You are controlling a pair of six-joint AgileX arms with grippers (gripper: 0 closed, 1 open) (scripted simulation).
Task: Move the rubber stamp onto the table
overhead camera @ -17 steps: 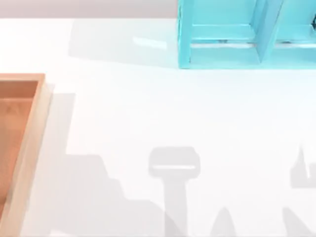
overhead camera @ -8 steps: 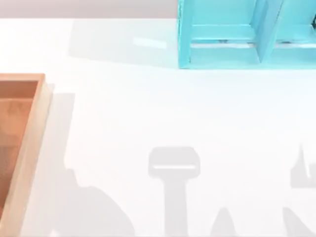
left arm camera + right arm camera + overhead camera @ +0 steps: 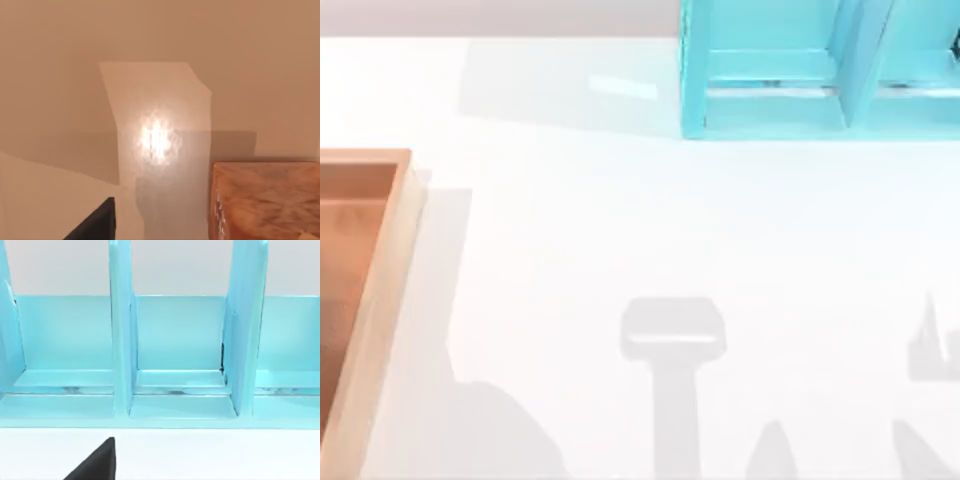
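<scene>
Desk (image 3: 620, 220): glossy white, bare in the middle; arm shadows along its near edge.
Tray (image 3: 382, 290): orange-brown wood, at the desk's left edge.
Shelf (image 3: 770, 105): light blue, at the far right.
Left end effector (image 3: 95, 225): low over the tray floor, looking down at it; whether apart or together, cannot tell.
Stamp (image 3: 265, 200): tan-brown wooden block standing in the tray, near the left end effector and off to one side of it, not between its jaws. Red top not made out.
Right end effector (image 3: 95, 462): parked over the desk, facing the shelf's compartments; its state cannot be told either.
Step, as judged: approach to the stamp; no grasp yet.
Doing it well: shift sideways until the block sits centred under the end effector, square to its flat faces, then descend. Grip the wood low, clear of the tray wall. Lift straight up above the rim before moving across to the desk.
Risk: an off-centre approach may tip the block.
</scene>
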